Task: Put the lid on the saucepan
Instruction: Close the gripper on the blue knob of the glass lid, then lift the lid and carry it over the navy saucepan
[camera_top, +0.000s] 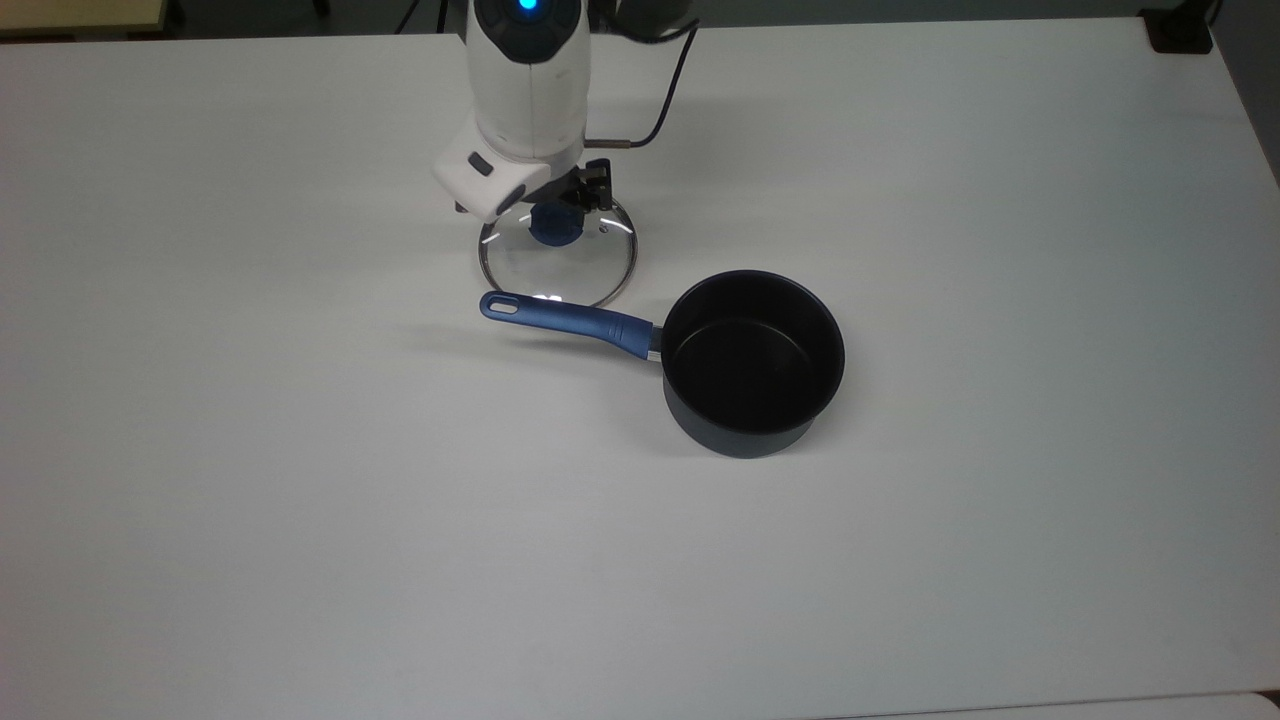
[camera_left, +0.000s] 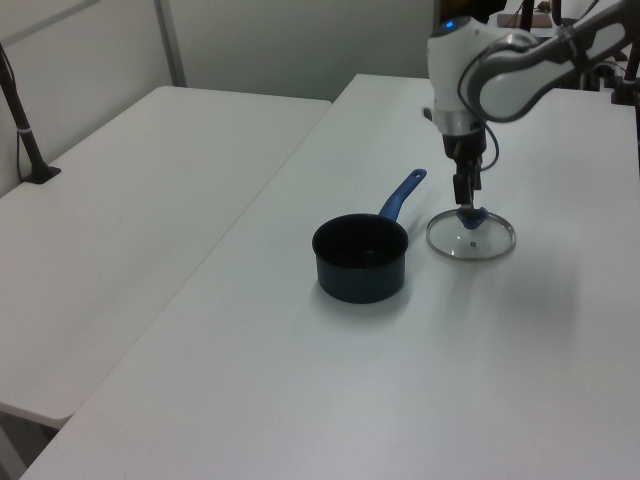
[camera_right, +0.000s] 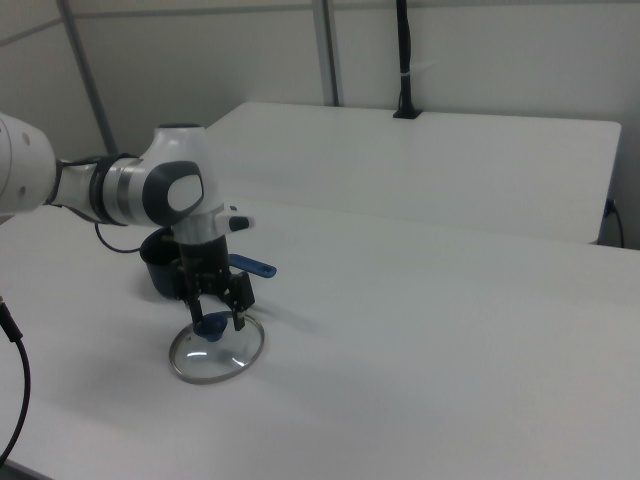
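My pincer (camera_right: 216, 322) hangs straight down over the lid (camera_right: 216, 350), its two fingers spread apart, one on each side of the blue knob (camera_right: 210, 325). In the right view the finger (camera_right: 239, 318) on the right view's right stands clear of the knob, and the other comes down just beside it on the right view's left; I cannot tell whether either one touches the knob. Nothing is clamped.

In the top view my white arm (camera_top: 527, 80) reaches in from the upper edge, and the pincer (camera_top: 555, 212) sits over the far part of the lid (camera_top: 557, 262), with the knob (camera_top: 552, 226) partly showing below my wrist. The lid lies flat on the white table (camera_top: 300, 500), its steel rim unbroken around the clear glass.

The saucepan (camera_top: 752, 362) stands upright on the table near the lid, toward the top view's lower right, open and with a black inside. Its long blue handle (camera_top: 566, 316) points toward the top view's left and runs just along the near edge of the lid; the hole at its end is plain to see.

In the left view the pincer (camera_left: 467, 200) comes down onto the lid (camera_left: 471, 238), which lies to the left view's right of the saucepan (camera_left: 361, 258), the handle (camera_left: 402, 194) slanting up between them
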